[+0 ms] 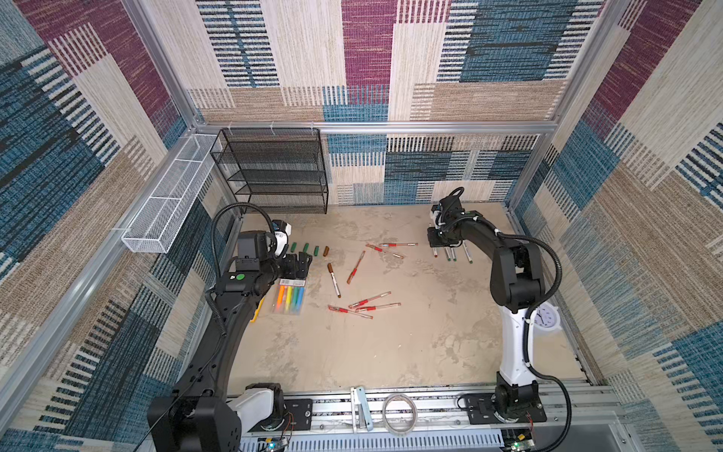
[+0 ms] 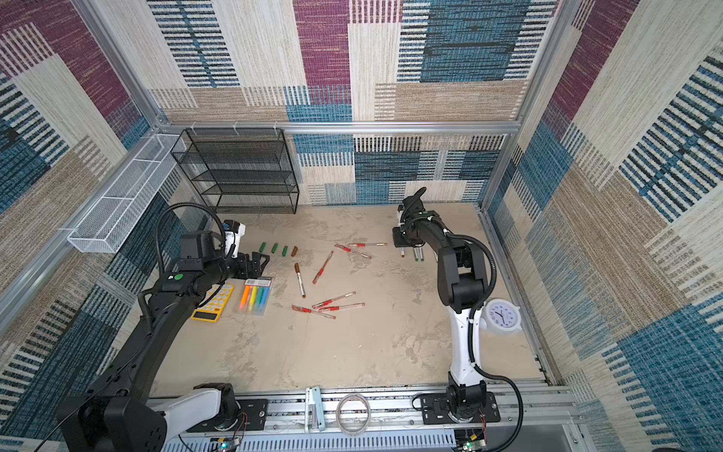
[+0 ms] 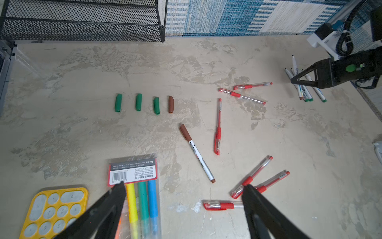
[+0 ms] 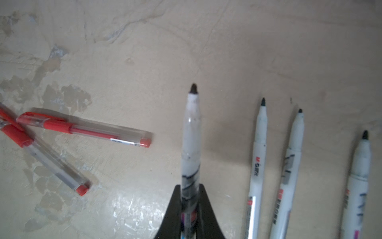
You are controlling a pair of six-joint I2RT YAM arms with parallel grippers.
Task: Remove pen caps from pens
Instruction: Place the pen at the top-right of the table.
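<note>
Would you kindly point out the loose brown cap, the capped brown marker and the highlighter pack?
loose brown cap (image 3: 171,104), left wrist view, middle of the cap.
capped brown marker (image 3: 197,153), left wrist view, on its white barrel.
highlighter pack (image 3: 132,172), left wrist view, on its printed label.

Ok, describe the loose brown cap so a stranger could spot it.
Find the black rack at the back wall. Before it, four loose caps lie in a row. Three are green; the brown cap ends the row, nearest the pens.
</note>
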